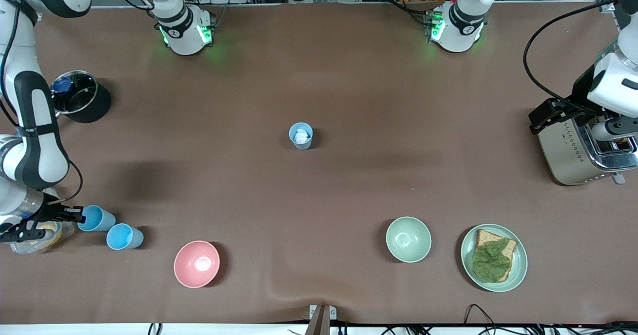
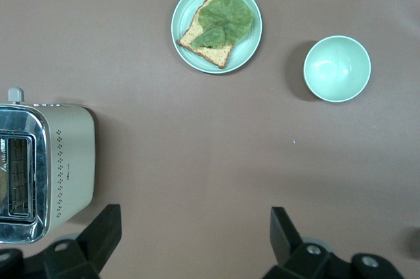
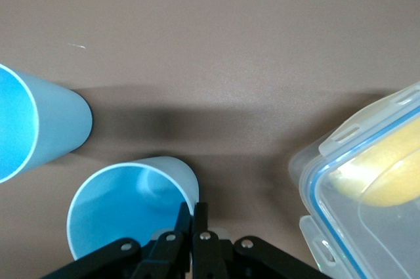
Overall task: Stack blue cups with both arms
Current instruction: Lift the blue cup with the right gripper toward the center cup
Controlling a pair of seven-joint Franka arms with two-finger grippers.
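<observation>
Two blue cups stand close together near the right arm's end of the table. My right gripper (image 1: 75, 216) (image 3: 193, 210) is shut on the rim of one cup (image 1: 94, 219) (image 3: 125, 210), low by the table; one finger is inside the rim and one outside. The other cup (image 1: 123, 237) (image 3: 33, 125) stands beside it, a little nearer the front camera. A third blue cup (image 1: 300, 135) with something white inside stands upright at the table's middle. My left gripper (image 1: 546, 115) (image 2: 197, 223) is open and empty above bare table beside the toaster.
A clear lidded food box (image 1: 35, 238) (image 3: 367, 180) lies by the right gripper. There are also a dark pot (image 1: 75, 95), a pink bowl (image 1: 196, 263), a pale-green bowl (image 1: 408, 239) (image 2: 336, 68), a plate with bread and lettuce (image 1: 518, 270) (image 2: 182, 13), and a toaster (image 1: 583, 148) (image 2: 46, 167).
</observation>
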